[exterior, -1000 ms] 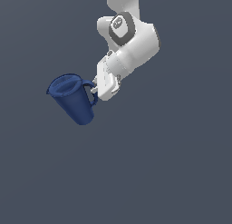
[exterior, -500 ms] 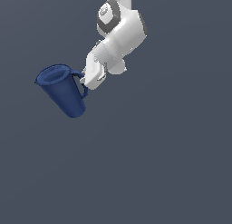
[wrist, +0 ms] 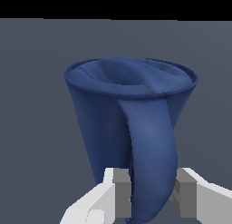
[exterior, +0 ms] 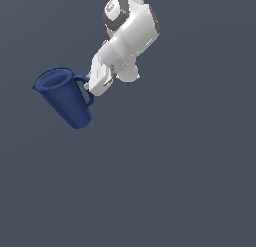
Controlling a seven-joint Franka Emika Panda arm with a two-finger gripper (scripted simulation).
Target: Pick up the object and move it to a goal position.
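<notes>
The object is a dark blue tapered mug (exterior: 64,99) with a round rim and a loop handle, tilted in mid-air at the exterior view's left. My white gripper (exterior: 90,84) reaches down from the arm and is shut on the mug's handle. In the wrist view the handle (wrist: 152,159) runs down between my two grey pads (wrist: 121,191), which press on it from both sides, and the gripper (wrist: 152,196) holds the mug (wrist: 97,114) with its open rim facing up and away.
A plain dark grey ground (exterior: 165,181) fills both views, but for a black band at the top of the wrist view. The white arm (exterior: 131,31) comes in from the top of the exterior view.
The arm has carried the mug up and toward the exterior view's left over the last second. The grip on the handle has stayed the same.
</notes>
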